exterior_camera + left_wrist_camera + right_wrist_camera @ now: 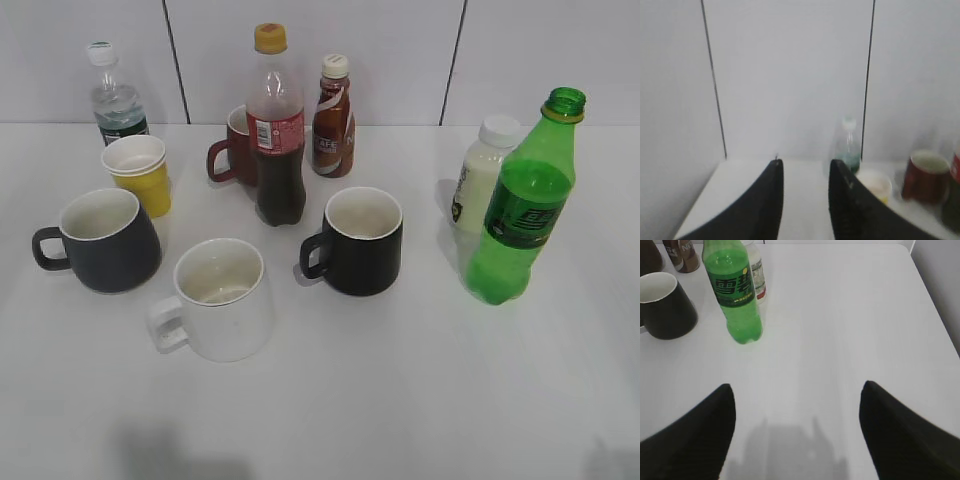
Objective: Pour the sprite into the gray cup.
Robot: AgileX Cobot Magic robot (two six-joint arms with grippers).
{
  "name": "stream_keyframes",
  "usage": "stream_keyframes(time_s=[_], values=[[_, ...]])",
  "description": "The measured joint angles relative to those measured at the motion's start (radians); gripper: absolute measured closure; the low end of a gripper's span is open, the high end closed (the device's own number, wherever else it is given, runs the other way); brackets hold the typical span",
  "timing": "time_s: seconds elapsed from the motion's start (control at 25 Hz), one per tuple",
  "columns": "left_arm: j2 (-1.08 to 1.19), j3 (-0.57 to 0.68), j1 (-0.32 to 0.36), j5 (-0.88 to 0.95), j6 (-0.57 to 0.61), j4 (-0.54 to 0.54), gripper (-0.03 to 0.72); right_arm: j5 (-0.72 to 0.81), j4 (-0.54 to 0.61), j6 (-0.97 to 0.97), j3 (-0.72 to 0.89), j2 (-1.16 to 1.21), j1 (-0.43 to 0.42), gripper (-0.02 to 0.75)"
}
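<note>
Capped sprite (524, 205); gray cup (103, 240) seemingly empty.

"What do the robot's parts look like?"

"Only fingers show. The left gripper (805, 200) has two matte black fingers (757, 210), curved like horns and tapering to blunt tips, faintly speckled."

"And the other?"

"The right gripper (797, 432) has the same plain black fingers (695, 435), broad, smooth-edged wedges. I can see no cables, screws or markings."
</note>
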Motion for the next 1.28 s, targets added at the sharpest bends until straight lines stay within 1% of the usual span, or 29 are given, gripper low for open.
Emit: stream_keyframes(time_s=[0.12, 0.24, 0.32, 0.48, 0.64, 0.76, 0.84, 0.92, 1.28], values=[[0.188, 0.117, 0.0, -0.329, 0.0, 0.039, 0.447, 0.0, 0.001, 0.0, 0.0, 0.0, 0.0, 0.161], [0.454, 0.242, 0.0, -0.673, 0.0, 0.067, 0.447, 0.0, 0.001, 0.0, 0.0, 0.0, 0.0, 0.161], [0.651, 0.295, 0.0, -0.856, 0.0, 0.067, 0.447, 0.0, 0.001, 0.0, 0.0, 0.0, 0.0, 0.161], [1.025, 0.312, 0.0, -1.121, 0.0, 0.068, 0.442, 0.0, 0.001, 0.0, 0.0, 0.0, 0.0, 0.162], [1.346, 0.313, 0.0, -1.382, 0.009, 0.068, 0.418, 0.0, 0.001, 0.0, 0.0, 0.0, 0.0, 0.162], [1.521, 0.314, 0.0, -1.553, 0.069, 0.061, 0.409, 0.0, 0.001, 0.0, 0.0, 0.0, 0.0, 0.162], [1.6, 0.314, 0.0, -1.622, 0.099, 0.053, 0.408, 0.0, 0.001, 0.0, 0.0, 0.0, 0.0, 0.162], [1.665, 0.308, 0.0, -1.653, 0.111, 0.051, 0.408, 0.0, 0.001, 0.0, 0.0, 0.0, 0.0, 0.162], [1.826, 0.236, 0.0, -1.669, 0.111, 0.042, 0.408, 0.0, 0.001, 0.0, 0.0, 0.0, 0.0, 0.161]])
